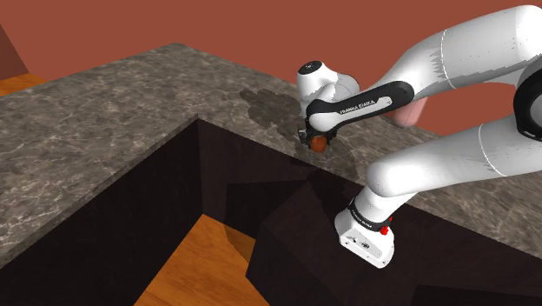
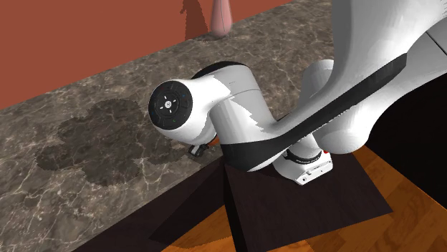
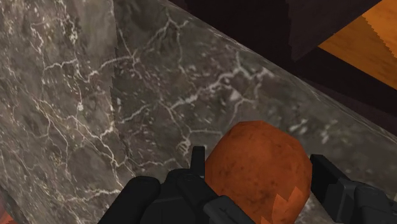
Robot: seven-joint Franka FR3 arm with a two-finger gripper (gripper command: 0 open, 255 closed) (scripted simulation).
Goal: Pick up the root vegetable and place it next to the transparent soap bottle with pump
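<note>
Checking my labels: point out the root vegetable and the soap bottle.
root vegetable [image 3: 254, 172], wrist view, middle of its orange-brown skin.
soap bottle [image 2: 220, 18], second exterior view, its pinkish lower body.

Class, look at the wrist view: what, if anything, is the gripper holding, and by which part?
The gripper clasps the orange-brown root vegetable by its two opposite sides, with its rounded end sticking out ahead.
</note>
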